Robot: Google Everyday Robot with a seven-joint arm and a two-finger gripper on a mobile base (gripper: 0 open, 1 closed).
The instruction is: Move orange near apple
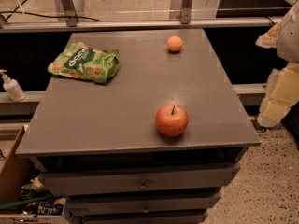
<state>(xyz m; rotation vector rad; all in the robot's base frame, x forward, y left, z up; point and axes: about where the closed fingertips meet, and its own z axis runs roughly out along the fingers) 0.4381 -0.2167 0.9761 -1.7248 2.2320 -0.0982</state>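
The orange (174, 44) is a small plain orange fruit at the far side of the grey tabletop (117, 111), right of centre. The apple (172, 120) is larger, red-orange and glossy with a dark stem, and stands near the front edge, right of centre. The two fruits are well apart, the orange almost straight behind the apple. My gripper (281, 90) is a pale white and yellow shape at the right edge of the view, off the table's right side and above floor level. It touches neither fruit and holds nothing that I can see.
A green snack bag (85, 62) lies at the table's far left. Drawers (140, 183) sit under the tabletop. A pump bottle (11, 86) stands on a ledge to the left. A cardboard box (14, 171) with clutter is at the lower left. A metal rail (140, 24) runs behind the table.
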